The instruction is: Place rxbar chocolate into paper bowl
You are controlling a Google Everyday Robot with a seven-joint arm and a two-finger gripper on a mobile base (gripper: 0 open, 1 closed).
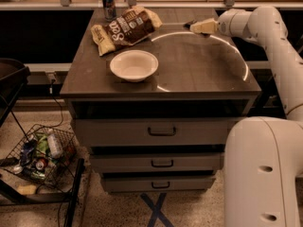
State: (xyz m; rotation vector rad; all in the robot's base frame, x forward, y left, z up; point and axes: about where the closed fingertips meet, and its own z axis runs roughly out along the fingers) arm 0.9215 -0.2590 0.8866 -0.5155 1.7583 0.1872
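Gripper [195,26] over far right part of table.

Dark table [203,74], three drawers below: top [162,131], middle [162,162], bottom [161,185], each with dark handle. Thin light ring [240,56] marked on right half of tabletop. Brown-and-cream snack bag [127,28] lying flat at far left. Can [108,3] upright just behind bag, at far edge. Wire basket [41,156] on floor left of drawers, holding bottles and cans. Blue tape cross [156,208] on speckled floor in front.
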